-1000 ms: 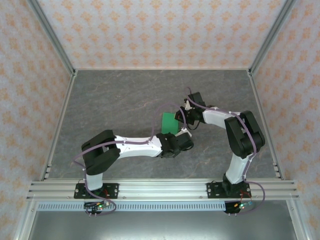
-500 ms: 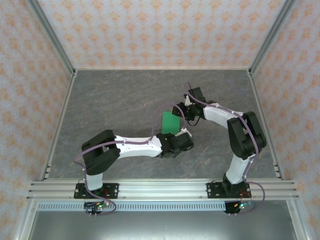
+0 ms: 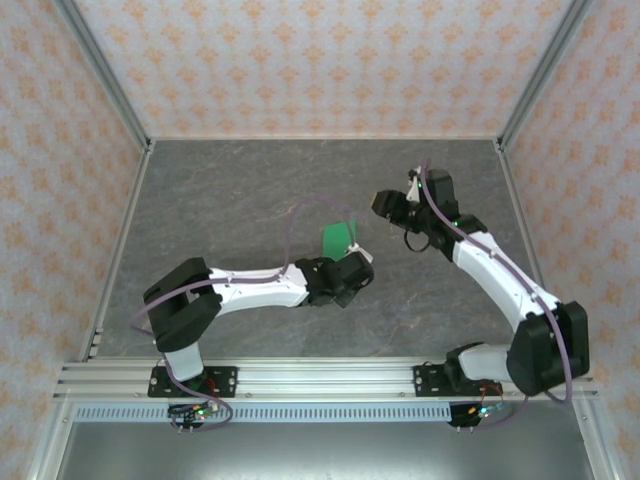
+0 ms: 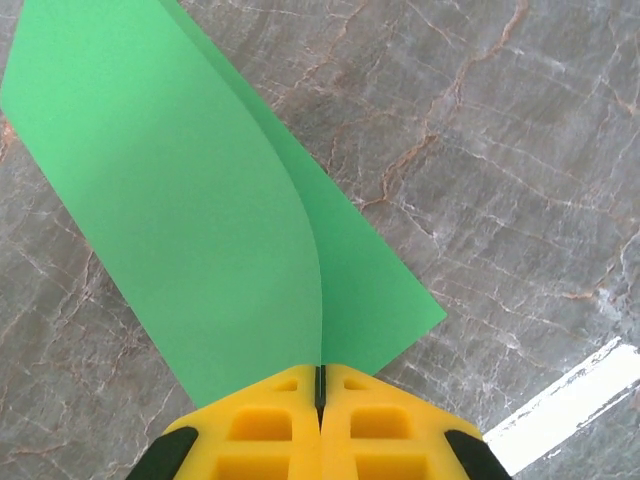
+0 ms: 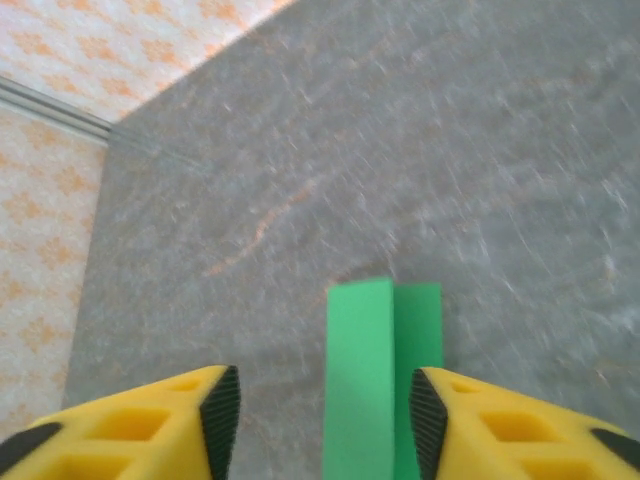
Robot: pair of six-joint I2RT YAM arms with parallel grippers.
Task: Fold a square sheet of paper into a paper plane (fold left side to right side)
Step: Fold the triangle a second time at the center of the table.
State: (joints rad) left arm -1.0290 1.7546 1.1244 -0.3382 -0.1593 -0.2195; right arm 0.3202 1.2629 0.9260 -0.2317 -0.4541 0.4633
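The square sheet of paper (image 3: 338,238) is bright green and folded over, its two layers bowing apart, near the table's middle. In the left wrist view the paper (image 4: 200,220) runs up and to the left from my left gripper (image 4: 320,378), whose yellow jaws are shut on its near edge. From above, the left gripper (image 3: 357,264) sits at the paper's near right corner. My right gripper (image 3: 384,204) hovers to the paper's right, apart from it. It is open in its own view (image 5: 324,412), with the paper (image 5: 385,380) standing as a narrow folded strip beyond the gap.
Grey marble-patterned table (image 3: 230,210) with free room to the left and at the back. Patterned walls (image 3: 300,60) and metal posts close it in on three sides. An aluminium rail (image 3: 320,378) runs along the near edge. A white strip (image 4: 570,405) of light lies on the table.
The right gripper has drawn back from the paper to the right and lifted away, its arm swinging outward. The left gripper has closed on the paper.
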